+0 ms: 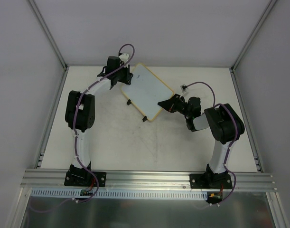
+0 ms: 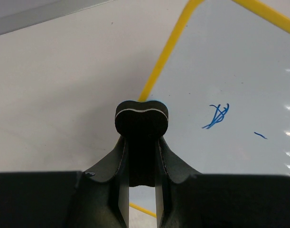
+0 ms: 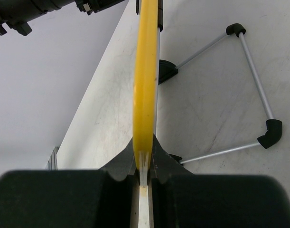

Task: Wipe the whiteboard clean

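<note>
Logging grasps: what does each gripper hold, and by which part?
The right gripper clamps the whiteboard by its yellow frame edge; the left gripper pinches a small black block by its sides.

whiteboard (image 1: 147, 91): white, yellow frame (image 2: 166, 54), blue scribbles (image 2: 216, 116) | block (image 2: 141, 118): black, thin white line | tabletop (image 1: 116, 142): off-white, faintly scuffed

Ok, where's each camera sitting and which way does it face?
Top external: above and behind the bases, looking down on the table; both arms show, left gripper and right gripper at the whiteboard.
Left wrist: looks past its fingers, shut on a black block, onto blue scribble.
Right wrist: looks along its fingers clamping the board's yellow edge.
All share the whiteboard.
</note>
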Tool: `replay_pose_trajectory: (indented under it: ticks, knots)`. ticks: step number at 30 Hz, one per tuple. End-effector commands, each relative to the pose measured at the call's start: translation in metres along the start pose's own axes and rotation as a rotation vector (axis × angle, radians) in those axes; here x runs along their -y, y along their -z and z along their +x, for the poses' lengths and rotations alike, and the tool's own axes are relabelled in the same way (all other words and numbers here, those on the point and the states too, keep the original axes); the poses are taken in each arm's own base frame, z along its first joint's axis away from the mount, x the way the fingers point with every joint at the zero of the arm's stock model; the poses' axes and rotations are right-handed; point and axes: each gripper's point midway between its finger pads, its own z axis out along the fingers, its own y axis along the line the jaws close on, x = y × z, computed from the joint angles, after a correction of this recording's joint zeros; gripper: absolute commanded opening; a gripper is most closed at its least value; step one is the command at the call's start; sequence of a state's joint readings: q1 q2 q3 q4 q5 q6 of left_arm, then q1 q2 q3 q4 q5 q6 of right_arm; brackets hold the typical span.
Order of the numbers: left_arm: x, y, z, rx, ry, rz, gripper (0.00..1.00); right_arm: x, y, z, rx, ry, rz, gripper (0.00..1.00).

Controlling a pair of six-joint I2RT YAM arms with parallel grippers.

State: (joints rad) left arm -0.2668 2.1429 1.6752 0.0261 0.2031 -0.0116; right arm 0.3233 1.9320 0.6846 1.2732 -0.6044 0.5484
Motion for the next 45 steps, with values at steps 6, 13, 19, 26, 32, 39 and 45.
replay_pose_trajectory:
  ticks: [6, 13, 19, 26, 32, 39, 45]
  knots:
    - [-0.003, -0.004, -0.007, -0.015, -0.015, -0.018, 0.0, -0.065, -0.005, -0.012, 0.037, 0.207, -0.278, 0.0]
    - [0.023, -0.005, -0.011, -0.008, -0.063, 0.004, 0.0, -0.065, -0.005, -0.012, 0.036, 0.203, -0.279, 0.0]
    - [0.056, -0.006, -0.005, -0.017, -0.126, 0.022, 0.0, -0.066, -0.005, -0.012, 0.034, 0.204, -0.282, 0.0]
    - [0.093, -0.003, 0.007, -0.037, -0.15, 0.083, 0.0, -0.067, -0.005, -0.013, 0.035, 0.203, -0.283, 0.0]
    - [0.124, 0.002, 0.02, -0.045, -0.177, 0.137, 0.0, -0.067, -0.005, -0.013, 0.033, 0.203, -0.285, 0.0]
    - [0.146, 0.006, 0.033, -0.052, -0.173, 0.197, 0.0, -0.068, -0.005, -0.013, 0.032, 0.204, -0.289, 0.0]
    - [0.175, 0.02, 0.048, -0.067, -0.212, 0.31, 0.0, -0.067, -0.006, -0.012, 0.03, 0.202, -0.287, 0.0]
